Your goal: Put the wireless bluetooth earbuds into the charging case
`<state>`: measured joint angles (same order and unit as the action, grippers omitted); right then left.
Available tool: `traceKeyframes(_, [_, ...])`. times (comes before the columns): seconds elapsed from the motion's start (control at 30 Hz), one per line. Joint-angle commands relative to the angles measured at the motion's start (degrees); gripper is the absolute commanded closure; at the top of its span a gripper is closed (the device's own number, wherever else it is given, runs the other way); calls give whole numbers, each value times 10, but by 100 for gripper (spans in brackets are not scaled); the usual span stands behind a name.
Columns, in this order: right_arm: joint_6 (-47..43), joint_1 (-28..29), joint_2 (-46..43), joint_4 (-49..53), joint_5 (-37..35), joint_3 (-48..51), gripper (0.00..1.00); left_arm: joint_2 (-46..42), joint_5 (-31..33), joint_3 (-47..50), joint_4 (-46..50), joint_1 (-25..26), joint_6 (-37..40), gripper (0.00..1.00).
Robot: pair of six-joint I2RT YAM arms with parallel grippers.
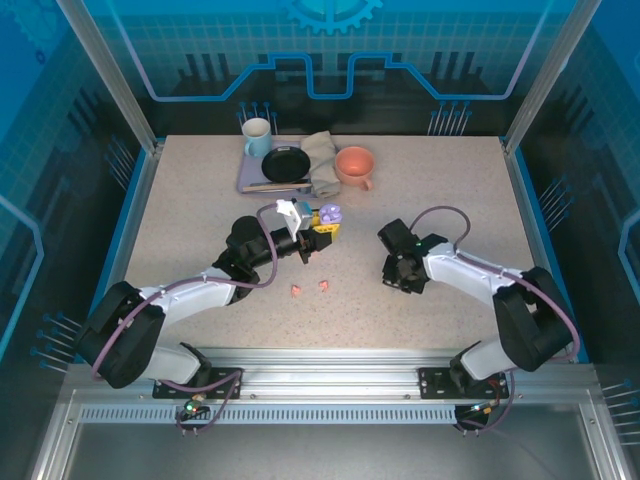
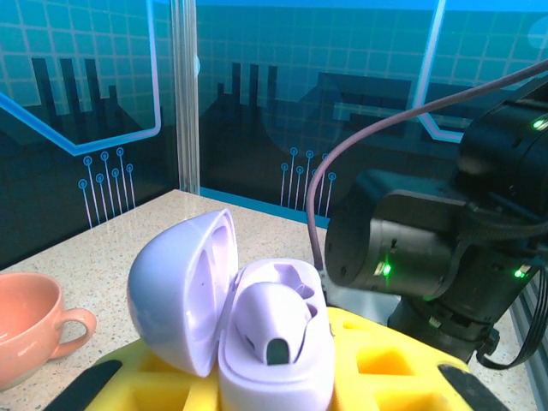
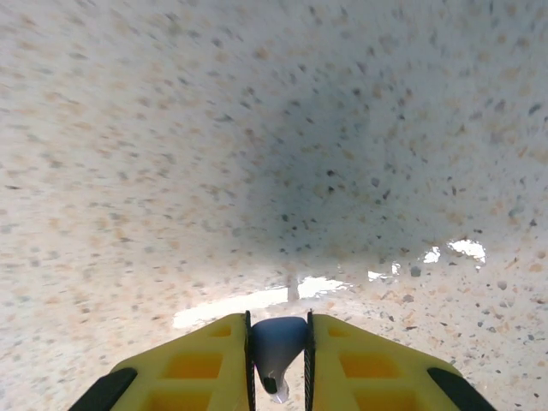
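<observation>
your right gripper (image 3: 278,320) pinched tight on a lilac earbud (image 3: 276,349), stem aiming 6 o'clock, left gripper (image 2: 272,381) clamped on the open case (image 2: 257,325)

Light blue mug (image 1: 257,137), black pan (image 1: 286,164), grey cloth (image 1: 321,160), coral cup (image 1: 354,165)

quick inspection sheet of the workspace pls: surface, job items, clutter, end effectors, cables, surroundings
surface: speckled tabletop, no spills seen
job's things: lilac case open, seated lilac bud inside; second lilac bud gripped; coral-pink buds loose on the tabletop
clutter: mug, black pan, grey cloth, coral cup along the back edge
end effectors: left end effector shut on the lilac case; right end effector shut on the second lilac bud
cables: purple-grey cable loops over each arm, no snag seen
surroundings: blue printed panels, metal frame posts
</observation>
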<state>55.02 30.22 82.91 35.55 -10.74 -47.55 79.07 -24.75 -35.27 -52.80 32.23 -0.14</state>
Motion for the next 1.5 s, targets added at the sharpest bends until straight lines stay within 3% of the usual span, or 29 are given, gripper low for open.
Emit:
traceKeyframes(0.0, [-39, 0, -43, -17, -26, 8, 80, 2, -11, -22, -4, -5, -7, 100])
traceKeyframes(0.3, [-122, 5, -166, -35, -42, -25, 79, 1, -11, -27, 3, -4, -3, 100])
traceKeyframes(0.57, [-182, 5, -214, -39, -12, -136, 79, 11, -19, -39, 3, -4, -5, 100])
traceKeyframes(1.0, [-215, 34, -198, -85, 80, -257, 79, 34, -38, -66, 3, -3, -9, 100])
traceKeyframes(1.47, [-224, 101, -138, -112, 88, -286, 79, 34, -41, -74, 8, -3, -6, 100])
